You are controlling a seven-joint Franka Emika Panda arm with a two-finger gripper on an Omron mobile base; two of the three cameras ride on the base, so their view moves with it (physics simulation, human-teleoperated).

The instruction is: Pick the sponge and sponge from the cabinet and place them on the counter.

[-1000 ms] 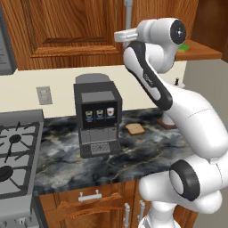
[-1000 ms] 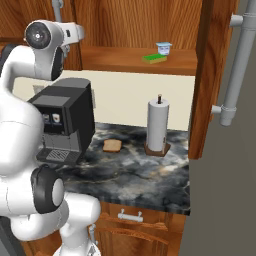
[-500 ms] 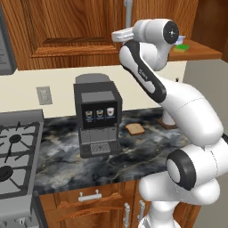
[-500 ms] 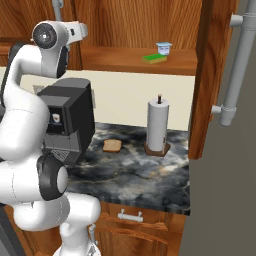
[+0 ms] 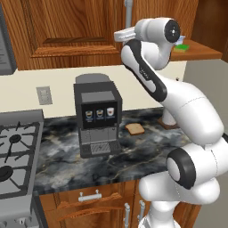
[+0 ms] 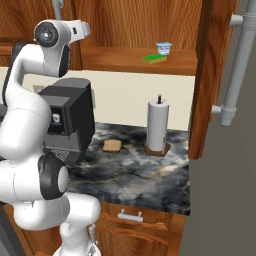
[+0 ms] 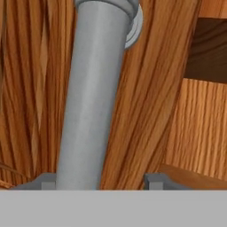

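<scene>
Gripper (image 7: 101, 181): raised to the cabinet (image 5: 75, 31) door; two finger tips are seen either side of the silver bar handle (image 7: 93, 97). The jaws are partly apart, the left tip (image 7: 44, 181) at the bar's edge, the right tip standing off. The bar is not gripped.
Sponge (image 6: 154, 59): one green piece is seen lying flat on the wooden shelf (image 6: 125, 62) of the cabinet, near its front edge. A second sponge cannot be made out.
Cup (image 6: 163, 48): white and blue, set just behind the sponge.
Counter (image 6: 130, 175): dark marbled top; bare stone is left along the front edge.
Coffee machine (image 5: 97, 116): black, placed toward the back, beside the stove (image 5: 15, 156).
Bread slice (image 5: 134, 129): flat on the counter, between machine and paper-towel roll (image 6: 157, 125).
Open door (image 6: 215, 80): swung out at the right, its edge bounding the shelf.
</scene>
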